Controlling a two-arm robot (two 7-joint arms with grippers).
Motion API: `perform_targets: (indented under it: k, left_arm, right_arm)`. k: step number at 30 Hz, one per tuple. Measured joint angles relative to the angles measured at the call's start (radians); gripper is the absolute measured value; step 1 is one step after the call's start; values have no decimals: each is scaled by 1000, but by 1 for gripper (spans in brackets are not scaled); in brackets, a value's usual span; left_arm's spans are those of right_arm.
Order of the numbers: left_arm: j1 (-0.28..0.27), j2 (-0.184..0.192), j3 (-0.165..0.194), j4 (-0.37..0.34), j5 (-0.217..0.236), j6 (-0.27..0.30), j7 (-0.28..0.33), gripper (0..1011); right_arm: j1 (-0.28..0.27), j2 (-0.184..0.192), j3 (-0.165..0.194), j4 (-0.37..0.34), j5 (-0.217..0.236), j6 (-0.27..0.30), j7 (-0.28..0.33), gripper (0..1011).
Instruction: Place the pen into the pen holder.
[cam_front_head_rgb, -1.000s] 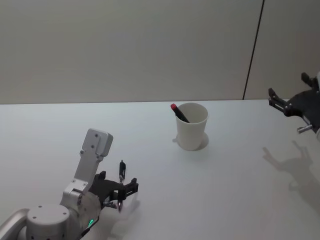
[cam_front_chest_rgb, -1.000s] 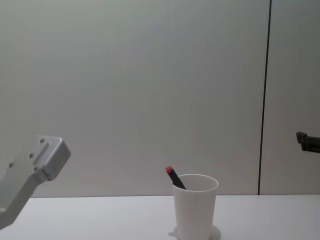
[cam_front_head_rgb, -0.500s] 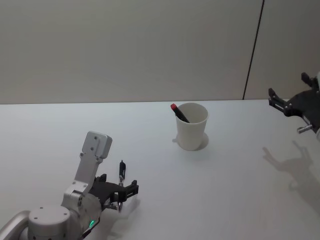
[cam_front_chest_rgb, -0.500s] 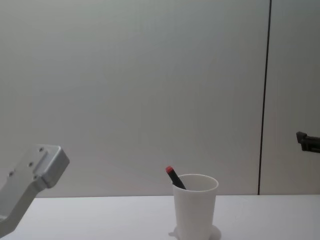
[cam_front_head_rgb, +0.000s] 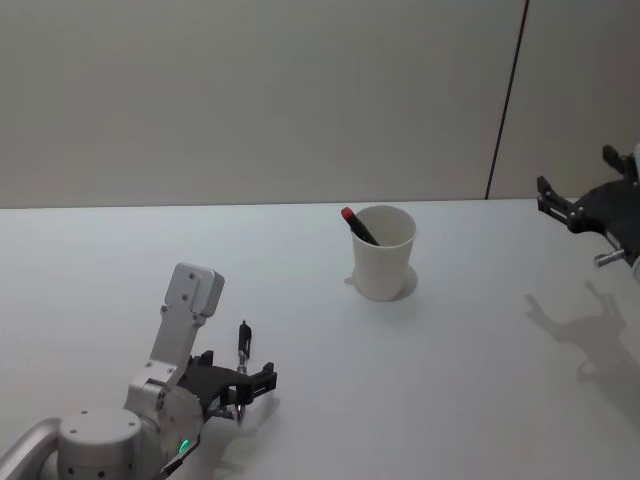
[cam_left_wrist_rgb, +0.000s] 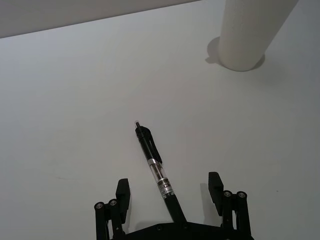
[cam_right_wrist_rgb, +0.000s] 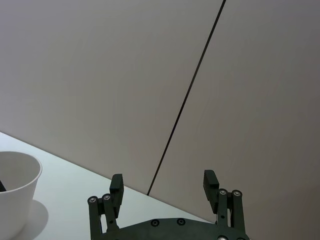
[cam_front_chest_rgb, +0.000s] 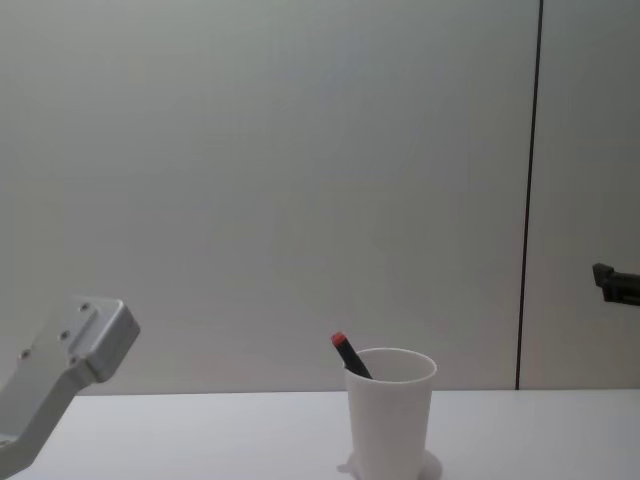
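A black and clear pen (cam_left_wrist_rgb: 155, 169) lies flat on the white table, its tip toward my left gripper. In the head view the pen (cam_front_head_rgb: 241, 343) sits at the front left. My left gripper (cam_left_wrist_rgb: 168, 184) is open and hangs low over the pen's tip half, one finger on each side, apart from it; the left gripper (cam_front_head_rgb: 238, 385) shows at the lower left. The white pen holder (cam_front_head_rgb: 383, 253) stands mid-table with a black, red-capped pen (cam_front_head_rgb: 356, 225) leaning inside it. My right gripper (cam_right_wrist_rgb: 163, 181) is open and raised at the far right (cam_front_head_rgb: 572, 210).
The pen holder (cam_front_chest_rgb: 390, 418) and its red-capped pen (cam_front_chest_rgb: 346, 353) stand against a plain grey wall with a dark vertical seam (cam_front_chest_rgb: 530, 200). The left arm's grey link (cam_front_chest_rgb: 72, 345) rises at the chest view's left edge. The table (cam_front_head_rgb: 470, 380) is bare white.
My left arm has sunk slightly toward the table over the pen. The pen, the pen holder and the right arm have not moved.
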Motion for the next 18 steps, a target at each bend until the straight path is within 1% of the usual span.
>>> perform_targets:
  k: [18]
  left_arm:
    - [-10, -9, -5, 15, 18, 39, -21, 1003]
  right_arm:
    - [0, 0, 0, 0, 0, 0, 0, 1002]
